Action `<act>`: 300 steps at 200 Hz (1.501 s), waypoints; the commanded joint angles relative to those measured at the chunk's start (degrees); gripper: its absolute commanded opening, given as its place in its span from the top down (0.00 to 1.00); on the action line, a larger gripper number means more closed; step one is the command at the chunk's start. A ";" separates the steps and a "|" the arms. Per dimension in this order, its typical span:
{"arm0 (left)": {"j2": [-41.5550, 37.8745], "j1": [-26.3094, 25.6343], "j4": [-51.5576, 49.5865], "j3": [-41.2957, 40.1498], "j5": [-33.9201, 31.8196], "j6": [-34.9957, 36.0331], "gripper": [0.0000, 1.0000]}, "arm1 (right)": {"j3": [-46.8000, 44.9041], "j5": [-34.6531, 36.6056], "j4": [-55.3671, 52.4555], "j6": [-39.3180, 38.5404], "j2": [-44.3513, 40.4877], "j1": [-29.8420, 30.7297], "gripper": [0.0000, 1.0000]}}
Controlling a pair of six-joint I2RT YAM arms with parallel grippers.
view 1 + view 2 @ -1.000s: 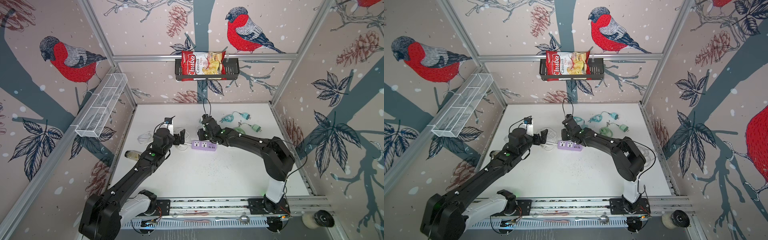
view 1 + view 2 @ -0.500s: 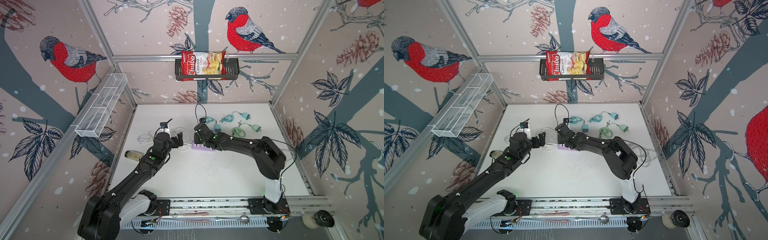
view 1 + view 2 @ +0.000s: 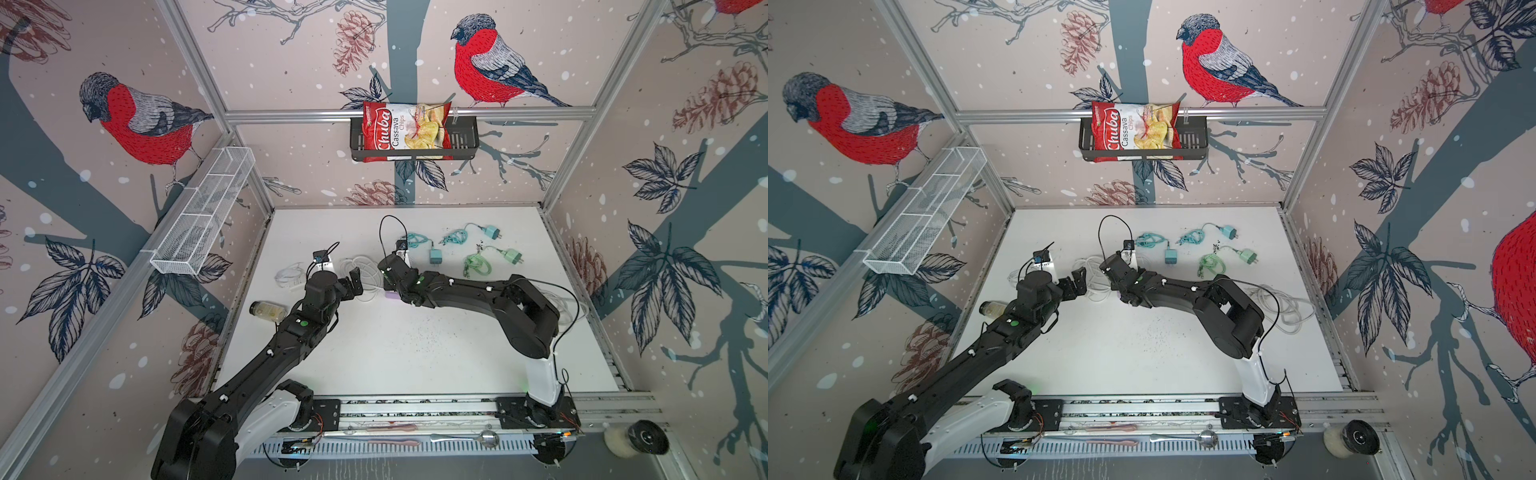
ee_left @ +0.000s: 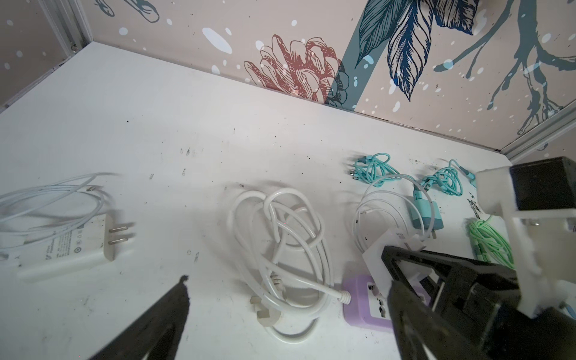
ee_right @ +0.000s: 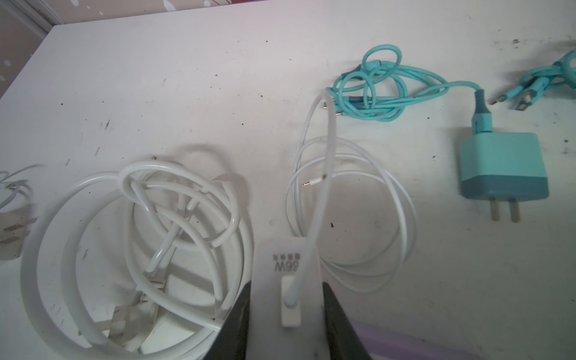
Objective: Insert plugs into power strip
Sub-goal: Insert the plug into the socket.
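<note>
My right gripper (image 5: 286,288) is shut on a white plug (image 5: 286,274) and holds it over the purple power strip (image 4: 361,299). My arm hides the strip in both top views except for one end (image 3: 390,295). The left gripper (image 4: 286,280) is open beside that end, above the strip's thick white cord (image 4: 280,224). On the table lie another white plug (image 4: 71,249), two teal plugs (image 3: 435,254) (image 3: 491,231) and a mint green plug (image 3: 513,255), each with its coiled cable.
The cord's own plug (image 4: 265,308) lies between my left fingers. A small jar (image 3: 268,310) lies by the left wall. A loose grey-white cable (image 3: 1283,307) is heaped at the right. A wire basket (image 3: 203,216) and a chips bag (image 3: 407,131) hang on the walls.
The right gripper has carried the white plug left and down over the power strip, covering most of it. The left arm has shifted slightly, its gripper still open.
</note>
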 commanded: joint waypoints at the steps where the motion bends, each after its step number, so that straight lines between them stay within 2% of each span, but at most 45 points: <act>1: -0.79 0.06 0.53 -0.68 -0.65 -0.46 0.02 | -0.08 5.47 -0.22 1.12 0.63 0.74 1.00; 36: -1.82 0.06 0.67 -1.63 -0.81 -0.52 0.02 | -0.80 11.74 -0.51 2.13 0.45 3.13 1.00; 80: -2.37 0.06 1.07 -2.53 -0.37 -1.11 0.02 | -0.57 13.77 -0.20 0.97 0.88 3.59 1.00; 142: -2.55 0.06 1.85 -3.09 -0.35 -1.29 0.02 | -3.18 13.02 2.39 0.22 -0.13 2.71 1.00; 189: -2.30 0.11 1.89 -3.15 -0.54 -1.21 0.02 | -1.58 11.33 3.85 -0.32 0.99 2.73 1.00; 300: -3.91 0.06 2.17 -4.46 -1.62 -1.47 0.02 | -2.45 13.06 6.19 0.56 3.38 4.70 1.00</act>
